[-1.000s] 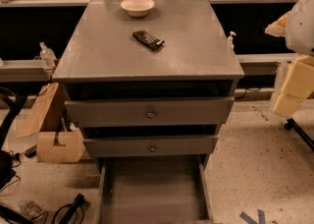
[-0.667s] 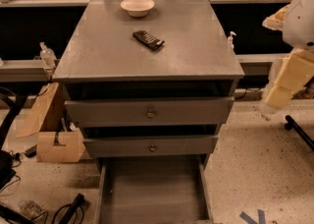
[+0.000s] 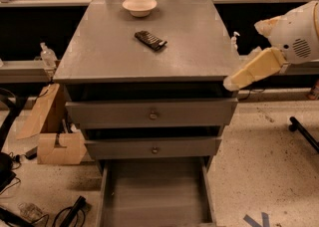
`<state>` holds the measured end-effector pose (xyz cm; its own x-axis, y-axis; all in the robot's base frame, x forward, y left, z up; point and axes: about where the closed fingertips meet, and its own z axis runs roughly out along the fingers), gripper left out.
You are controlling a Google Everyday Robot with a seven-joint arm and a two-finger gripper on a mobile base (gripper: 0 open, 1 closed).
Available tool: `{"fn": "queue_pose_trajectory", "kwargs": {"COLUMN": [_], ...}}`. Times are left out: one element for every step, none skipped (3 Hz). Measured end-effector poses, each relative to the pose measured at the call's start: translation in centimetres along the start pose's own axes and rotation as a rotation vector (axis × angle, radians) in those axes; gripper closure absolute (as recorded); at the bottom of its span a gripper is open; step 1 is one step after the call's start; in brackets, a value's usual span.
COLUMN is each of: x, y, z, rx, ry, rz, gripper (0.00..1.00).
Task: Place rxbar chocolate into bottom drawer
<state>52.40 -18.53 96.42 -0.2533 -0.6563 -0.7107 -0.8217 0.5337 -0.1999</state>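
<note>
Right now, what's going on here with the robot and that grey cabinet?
A robot arm reaches in from the right, and its gripper is by the front right corner of the grey cabinet, holding nothing that can be seen. The rxbar chocolate lies untouched on the cabinet top, in front of a white bowl. The bottom drawer is pulled out and empty, so the bar has not been picked up or put away yet.
</note>
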Motion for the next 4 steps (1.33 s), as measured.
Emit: {"fn": "queue_pose_trajectory", "kwargs": {"x": [-4.2,-4.7,-4.7,-6.9], "y": [-2.7,-3.8,-3.8,-4.0], "z": [2.9,2.5,2.5,5.7], "rx": [0.081,0.129,0.129,0.114], "ry": [-0.197,-0.214,-0.214,-0.272], "rz": [0.066,0.064,0.064,0.074], "gripper": [0.00,0.00,0.00,0.00]}}
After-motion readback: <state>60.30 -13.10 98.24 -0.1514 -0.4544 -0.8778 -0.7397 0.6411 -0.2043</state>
